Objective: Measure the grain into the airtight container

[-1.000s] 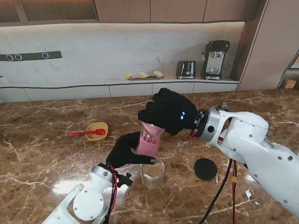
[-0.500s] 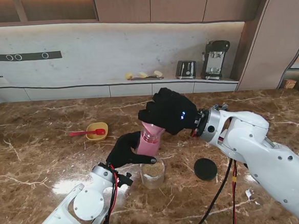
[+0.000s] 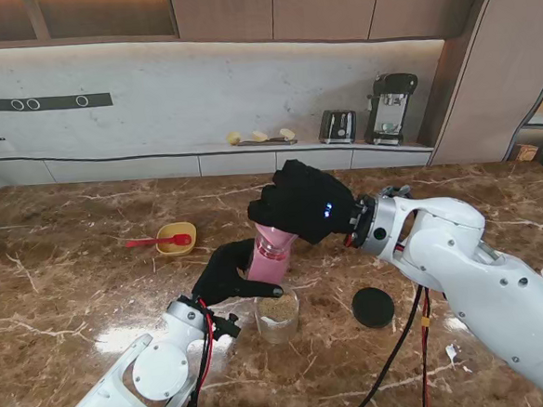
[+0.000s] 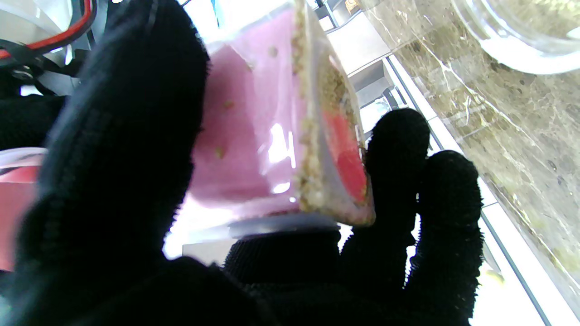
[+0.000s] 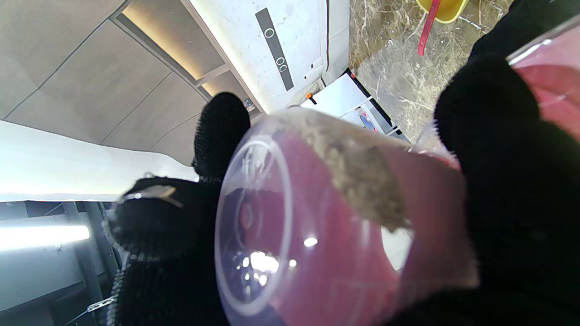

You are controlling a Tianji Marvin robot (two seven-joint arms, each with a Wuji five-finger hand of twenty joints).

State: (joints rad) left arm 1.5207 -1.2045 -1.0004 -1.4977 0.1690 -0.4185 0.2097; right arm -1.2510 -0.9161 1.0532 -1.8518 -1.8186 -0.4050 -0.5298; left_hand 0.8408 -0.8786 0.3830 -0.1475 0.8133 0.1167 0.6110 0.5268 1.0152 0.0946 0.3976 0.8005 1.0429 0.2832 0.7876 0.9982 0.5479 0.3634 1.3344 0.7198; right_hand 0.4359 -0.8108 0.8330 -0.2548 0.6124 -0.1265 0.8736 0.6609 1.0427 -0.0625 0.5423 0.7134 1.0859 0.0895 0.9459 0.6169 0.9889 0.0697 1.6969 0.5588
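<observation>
Here, in the stand view, the right hand [image 3: 301, 201] is closed around a small clear cup [image 3: 272, 238] tipped mouth-down into the pink square-sided container. The left hand [image 3: 228, 274] is wrapped around the pink container from the robot's left side, its fingers curled against the pink wall. The pink container hangs directly over the clear glass container [image 3: 278, 317], which stands upright on the brown marble table [image 3: 73, 292] and holds a layer of tan grain in its upper part. A round black lid [image 3: 373, 306] lies flat on the table to the right of the container, apart from it. A yellow bowl [image 3: 177, 238] with a red spoon [image 3: 158, 240] resting across it sits farther from me and to the left, well apart from the hands. In the left wrist view, the left hand [image 4: 136, 217] grips the pink container [image 4: 253, 136]; the thumb covers one side and the fingertips [image 4: 448, 194] press the other. A band of tan grain [image 4: 312, 149] lies along the pink container's bottom, and a few single grains stick to the pink wall. A curved part of the glass container [image 4: 512, 40] shows on the marble table [image 4: 489, 127]. In the right wrist view, the right hand [image 5: 507, 190] clamps the clear cup [image 5: 317, 226] between thumb and fingers. A clump of tan grain [image 5: 362, 181] lies along the cup's inner wall. The yellow bowl [image 5: 442, 8] and red spoon [image 5: 427, 31] show at the edge on the table [image 5: 394, 68].
</observation>
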